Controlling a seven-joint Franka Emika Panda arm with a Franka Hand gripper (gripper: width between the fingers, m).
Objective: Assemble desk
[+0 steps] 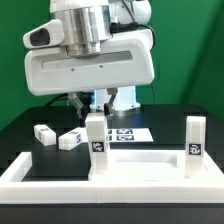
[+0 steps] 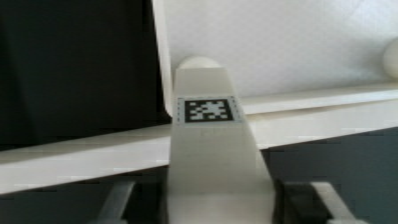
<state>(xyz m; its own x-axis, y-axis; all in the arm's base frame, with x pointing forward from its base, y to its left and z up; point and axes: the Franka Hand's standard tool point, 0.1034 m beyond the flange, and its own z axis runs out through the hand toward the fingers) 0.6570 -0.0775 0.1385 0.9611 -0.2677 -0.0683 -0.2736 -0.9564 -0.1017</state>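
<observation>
The white tabletop panel [image 1: 140, 163] lies flat at the front. Two white leg blocks stand upright on it: one near the middle [image 1: 96, 140] and one at the exterior view's right [image 1: 193, 140]. Two more legs [image 1: 43, 133] [image 1: 70, 138] lie loose on the black table. My gripper [image 1: 96, 104] is around the top of the middle leg. In the wrist view that tagged leg [image 2: 214, 120] rises between my fingers [image 2: 128, 200], with a dark finger pad against each side. The gripper [image 2: 226, 198] is closed on the leg. The tabletop [image 2: 285, 50] shows behind the leg.
A low white border wall [image 1: 20, 172] runs along the front and the exterior view's left of the tabletop. The marker board [image 1: 126, 133] lies flat on the black table behind the standing leg. The arm's large white body fills the upper middle.
</observation>
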